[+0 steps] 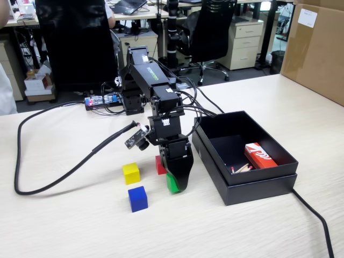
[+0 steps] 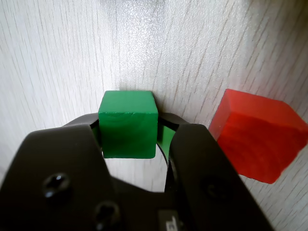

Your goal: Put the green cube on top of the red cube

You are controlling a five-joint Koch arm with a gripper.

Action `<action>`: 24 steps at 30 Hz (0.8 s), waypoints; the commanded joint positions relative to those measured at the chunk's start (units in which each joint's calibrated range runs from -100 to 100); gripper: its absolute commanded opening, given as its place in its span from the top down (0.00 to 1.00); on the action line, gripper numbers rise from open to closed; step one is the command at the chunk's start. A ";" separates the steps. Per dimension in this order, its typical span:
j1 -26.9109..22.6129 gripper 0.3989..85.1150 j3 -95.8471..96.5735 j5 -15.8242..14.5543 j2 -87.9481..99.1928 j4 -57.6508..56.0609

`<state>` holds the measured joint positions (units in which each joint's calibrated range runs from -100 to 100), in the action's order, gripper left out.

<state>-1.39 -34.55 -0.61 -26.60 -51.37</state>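
The green cube (image 2: 128, 124) sits between my gripper's (image 2: 130, 126) two black jaws in the wrist view, and both jaws press on its sides. In the fixed view the gripper (image 1: 176, 183) points down at the table with the green cube (image 1: 171, 184) at its tip, at or just above the wood surface. The red cube (image 2: 257, 137) lies on the table just right of the gripper in the wrist view. In the fixed view the red cube (image 1: 160, 165) is partly hidden behind the gripper.
A yellow cube (image 1: 131, 173) and a blue cube (image 1: 137, 198) lie left of the gripper. An open black box (image 1: 257, 188) stands to the right and holds a red-and-white packet (image 1: 260, 156). A black cable (image 1: 32, 191) loops at the left. A cardboard box (image 1: 317, 48) stands far right.
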 commanded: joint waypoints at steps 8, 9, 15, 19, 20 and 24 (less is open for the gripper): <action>0.29 0.99 -5.07 -3.22 15.99 -0.59; 0.24 0.99 -3.71 -3.27 19.89 -1.11; 0.10 0.99 9.17 -3.32 37.67 -1.20; 0.00 0.99 20.23 -3.42 48.81 -1.11; -0.05 0.99 22.22 -3.42 50.64 -1.11; 0.05 0.99 28.11 -3.81 54.66 -1.11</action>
<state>-1.29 -6.53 -4.03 22.72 -52.38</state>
